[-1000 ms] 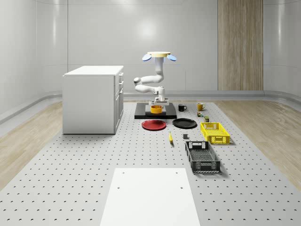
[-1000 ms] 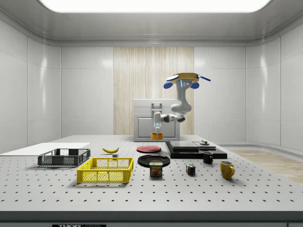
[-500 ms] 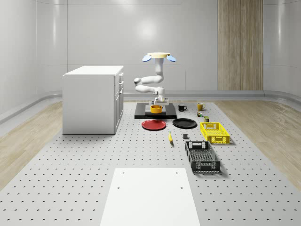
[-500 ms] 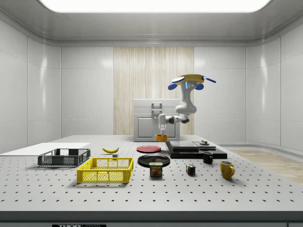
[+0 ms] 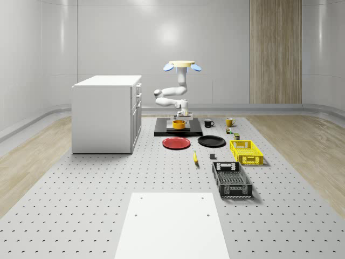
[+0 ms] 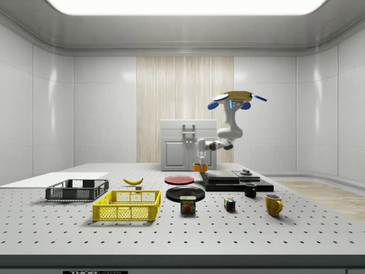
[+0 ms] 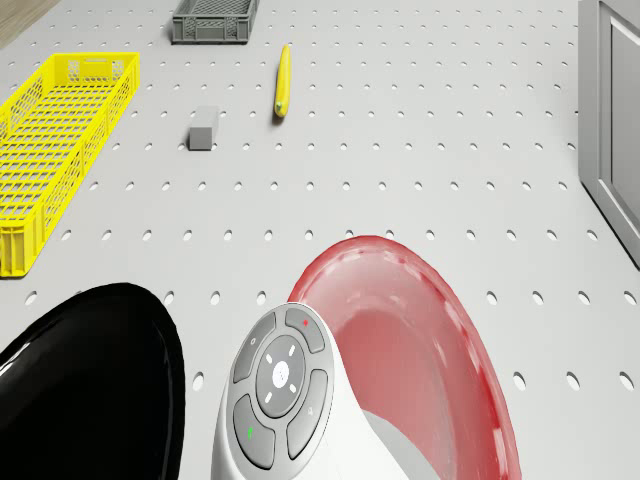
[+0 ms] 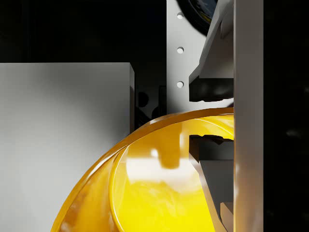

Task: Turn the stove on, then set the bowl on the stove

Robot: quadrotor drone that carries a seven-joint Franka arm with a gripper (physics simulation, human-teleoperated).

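Drone [image 6: 236, 97] hovering above stove [image 6: 228, 178], gripper [image 8: 211, 114] clamped on yellow bowl [image 8: 159, 179] rim, bowl hanging under it at stove's edge, red plate [image 5: 176, 143] nearby.

A tan disc-shaped drone [image 6: 236, 95] with blue rotors carries a glossy white, rounded, jointed arm [image 5: 173, 96].

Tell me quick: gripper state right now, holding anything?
Gripper: jaws shut on the rim of the yellow bowl, carried at the stove's edge, with the drone hovering above the stove.
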